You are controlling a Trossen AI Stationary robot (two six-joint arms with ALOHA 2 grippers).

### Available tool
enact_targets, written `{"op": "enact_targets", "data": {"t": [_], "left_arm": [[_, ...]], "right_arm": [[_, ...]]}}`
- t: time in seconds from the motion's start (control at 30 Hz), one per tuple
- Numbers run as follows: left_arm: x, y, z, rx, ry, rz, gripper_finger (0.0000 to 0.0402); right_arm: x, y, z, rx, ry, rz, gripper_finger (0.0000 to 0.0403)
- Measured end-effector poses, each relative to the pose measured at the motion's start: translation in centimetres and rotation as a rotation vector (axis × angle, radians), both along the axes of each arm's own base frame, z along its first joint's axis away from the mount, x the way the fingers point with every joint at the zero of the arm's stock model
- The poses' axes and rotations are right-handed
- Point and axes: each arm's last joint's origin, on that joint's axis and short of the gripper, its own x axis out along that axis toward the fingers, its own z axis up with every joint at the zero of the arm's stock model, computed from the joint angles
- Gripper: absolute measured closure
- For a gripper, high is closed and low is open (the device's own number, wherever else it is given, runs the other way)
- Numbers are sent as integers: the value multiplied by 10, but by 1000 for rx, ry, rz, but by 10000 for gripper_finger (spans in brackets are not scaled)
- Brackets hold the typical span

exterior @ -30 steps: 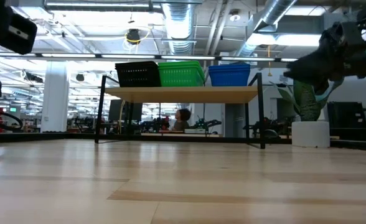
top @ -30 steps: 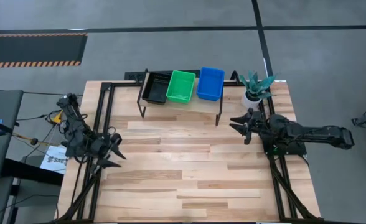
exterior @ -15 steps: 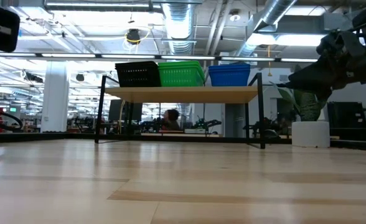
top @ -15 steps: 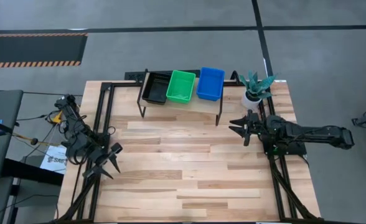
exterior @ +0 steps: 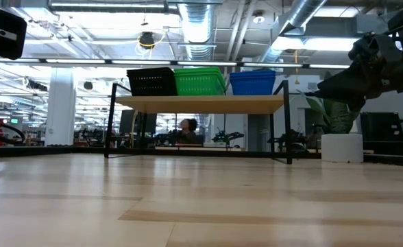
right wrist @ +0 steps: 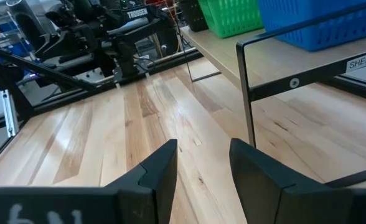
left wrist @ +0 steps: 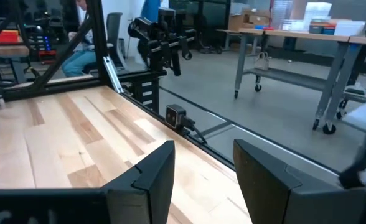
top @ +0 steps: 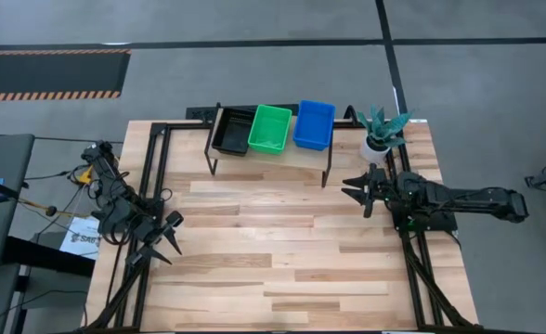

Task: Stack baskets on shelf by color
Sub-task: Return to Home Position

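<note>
**Tabletop (top: 282, 250) from above, both arms at its side edges.**

The shelf (top: 287, 160) stands at the far edge, with its long axis running left to right across the tabletop. Three colour groups sit side by side on it:
- The black baskets (top: 232, 132) are at the left end.
- The green baskets (top: 270, 127) are in the middle.
- The blue baskets (top: 314, 124) are at the right end.

Each group lies open side up with its long axis crosswise to the shelf — pointing front to back. Neighbours are touching or very nearly so. In the low view the three groups show their short ends in a level row on the board. How many baskets make up each group cannot be counted.

The left gripper (top: 169, 241) hangs over the left edge of the tabletop, well apart from the shelf. Its fingers are spread, and the left wrist view shows nothing in the gap between them.

The right gripper (top: 357, 193) is near the right edge, just in front of the shelf's right legs, and points toward the middle of the tabletop. Its fingers are likewise spread and empty. In the low view it is raised clear of the wood, at about the height of the board.

A potted plant (top: 381, 130) stands at the far right corner, just beside the blue end of the shelf. A person (exterior: 186, 129) shows in the room behind — seen beneath the shelf in the low view.
</note>
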Motion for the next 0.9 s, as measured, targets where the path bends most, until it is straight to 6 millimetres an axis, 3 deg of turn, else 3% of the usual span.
{"op": "enact_targets", "data": {"t": [0.9], "left_arm": [[0, 0, 0, 0, 3, 3, 249]], "right_arm": [[0, 0, 0, 1, 2, 0, 233]]}}
